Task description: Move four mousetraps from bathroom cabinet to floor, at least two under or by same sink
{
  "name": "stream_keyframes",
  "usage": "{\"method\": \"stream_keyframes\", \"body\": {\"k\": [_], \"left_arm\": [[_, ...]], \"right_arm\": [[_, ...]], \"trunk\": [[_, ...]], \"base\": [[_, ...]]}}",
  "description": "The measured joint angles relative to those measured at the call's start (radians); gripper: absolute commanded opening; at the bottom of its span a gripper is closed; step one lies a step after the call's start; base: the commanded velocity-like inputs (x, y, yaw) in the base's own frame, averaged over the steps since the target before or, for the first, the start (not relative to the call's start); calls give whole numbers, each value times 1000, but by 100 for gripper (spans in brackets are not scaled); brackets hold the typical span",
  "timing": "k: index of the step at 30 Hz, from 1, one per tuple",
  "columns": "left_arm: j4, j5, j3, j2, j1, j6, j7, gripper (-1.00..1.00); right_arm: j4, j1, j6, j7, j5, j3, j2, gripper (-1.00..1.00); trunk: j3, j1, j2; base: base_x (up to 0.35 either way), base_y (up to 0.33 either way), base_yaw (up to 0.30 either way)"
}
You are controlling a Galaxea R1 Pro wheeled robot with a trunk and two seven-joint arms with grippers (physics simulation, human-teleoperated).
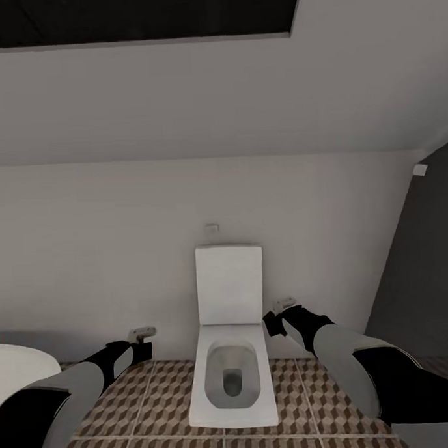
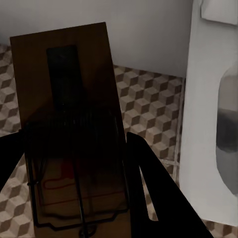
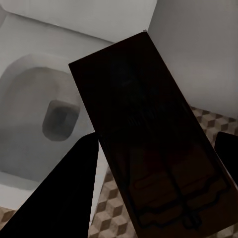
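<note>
Head view: both arms flank the toilet (image 1: 231, 354) over the tiled floor (image 1: 141, 410); the left gripper (image 2: 79, 163) clamps one mousetrap (image 2: 69, 99), the right gripper (image 3: 158, 183) another mousetrap (image 3: 144, 124); better to turn toward the sink before lowering them

Both your arms reach forward, low.
Your left gripper (image 1: 143, 333) and right gripper (image 1: 284, 305) each clamp a mousetrap (image 2: 74, 129).

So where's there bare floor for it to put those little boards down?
Bare tiled floor lies open between the toilet and the white curved fixture at the view's left edge, below the left gripper. A second patch lies right of the toilet toward the dark wall, though the right arm hangs over it.
</note>
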State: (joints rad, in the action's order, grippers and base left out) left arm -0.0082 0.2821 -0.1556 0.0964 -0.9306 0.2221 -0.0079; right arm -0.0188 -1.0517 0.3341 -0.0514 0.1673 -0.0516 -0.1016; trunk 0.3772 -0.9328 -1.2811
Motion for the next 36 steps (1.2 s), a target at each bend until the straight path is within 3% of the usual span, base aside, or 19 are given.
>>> {"method": "stream_keyframes", "body": {"k": [27,36], "left_arm": [[0,0,0,0,0,-1,1,-100],[0,14,0,0,0,-1,1,-100]], "right_arm": [[1,0,1,1,1,0,-1,-100],[1,0,0,1,2,0,-1,-100]], "trunk": [[0,0,0],[0,0,0]], "base": [[5,0,0],[172,-108,0]]}}
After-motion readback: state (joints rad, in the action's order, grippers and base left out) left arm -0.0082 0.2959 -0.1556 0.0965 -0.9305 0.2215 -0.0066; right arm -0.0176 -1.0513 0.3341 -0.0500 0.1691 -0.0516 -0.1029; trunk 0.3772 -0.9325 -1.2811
